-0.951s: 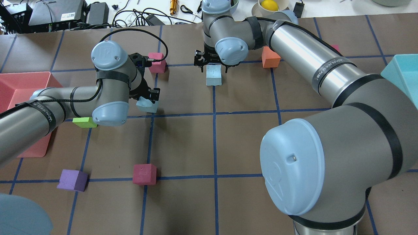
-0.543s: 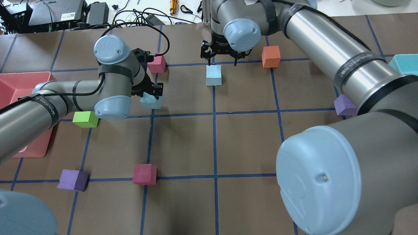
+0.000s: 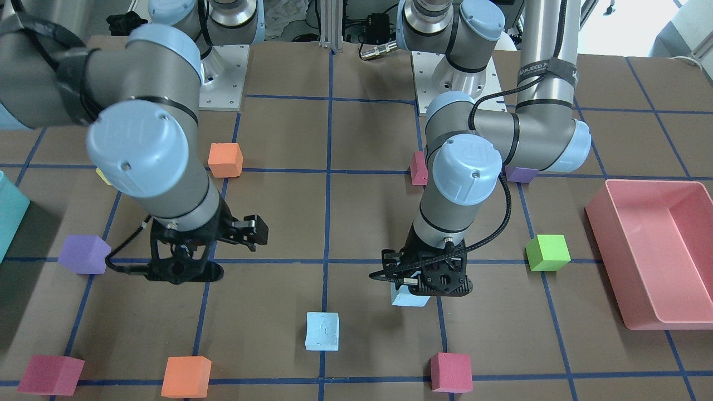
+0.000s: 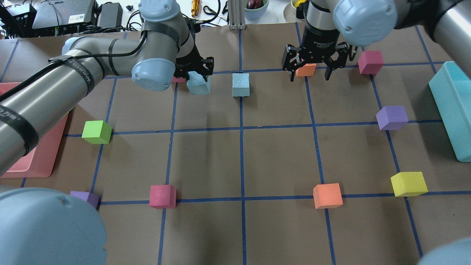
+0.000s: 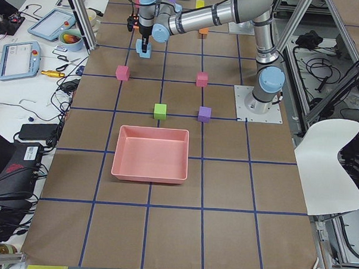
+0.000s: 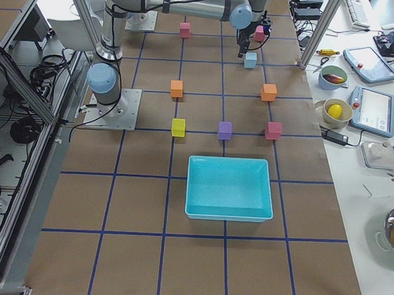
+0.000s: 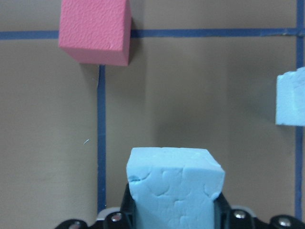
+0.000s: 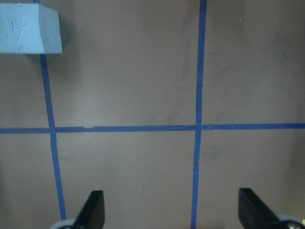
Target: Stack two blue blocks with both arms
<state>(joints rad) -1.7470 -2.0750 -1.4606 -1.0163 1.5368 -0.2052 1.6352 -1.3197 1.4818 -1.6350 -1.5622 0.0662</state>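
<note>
My left gripper [image 4: 198,73] is shut on one pale blue block [image 4: 198,84], which fills the bottom of the left wrist view [image 7: 174,186]. The other blue block [image 4: 241,84] sits on the table on a blue tape line, a short way to the right of the held one. It shows at the right edge of the left wrist view [image 7: 290,100] and in the front view [image 3: 322,331]. My right gripper [image 4: 311,73] is open and empty, off to the right of the free block, over bare table. Its wrist view shows the free block [image 8: 28,28] at the top left.
A pink cube [image 4: 179,78] lies just behind the left gripper. Other cubes lie around: green [image 4: 96,131], pink [image 4: 163,196], orange [image 4: 327,195], yellow [image 4: 409,183], purple [image 4: 392,117], pink [image 4: 371,62]. A teal bin [image 4: 454,106] stands at the right and a pink bin [image 4: 44,154] at the left.
My left gripper has carried its blue block away from the robot and to the right, close to the free block. My right gripper has moved right, away from the free block, and stays open.
</note>
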